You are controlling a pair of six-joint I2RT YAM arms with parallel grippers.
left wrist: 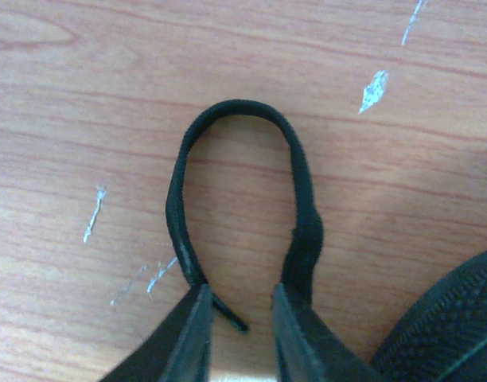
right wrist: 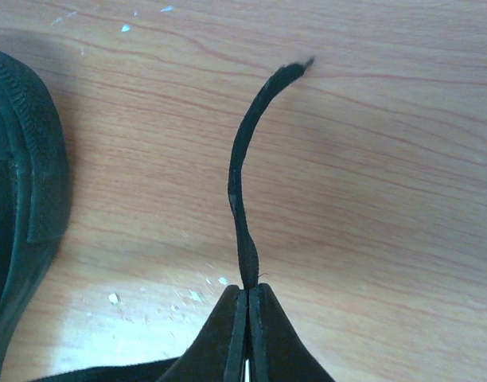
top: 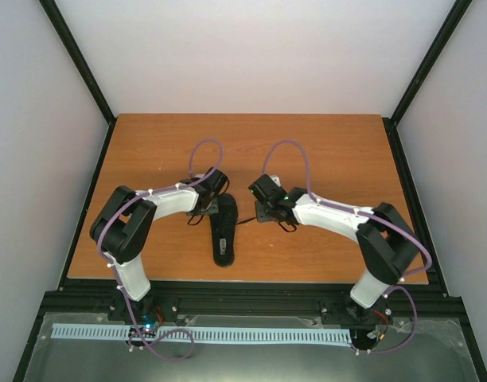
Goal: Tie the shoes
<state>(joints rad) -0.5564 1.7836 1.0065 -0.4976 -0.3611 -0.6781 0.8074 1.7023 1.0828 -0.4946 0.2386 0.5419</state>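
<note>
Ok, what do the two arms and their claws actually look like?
The left arm and right arm have white links between chunky black joints, with a purple cable looping along each. The left claw and right claw have plain black wedge-shaped fingers.

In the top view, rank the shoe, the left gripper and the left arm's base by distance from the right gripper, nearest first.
1. Shoe, just left of the right gripper, which is shut on a lace.
2. Left gripper, on the shoe's other side.
3. Left arm's base, at the table's near edge, far left.
</note>
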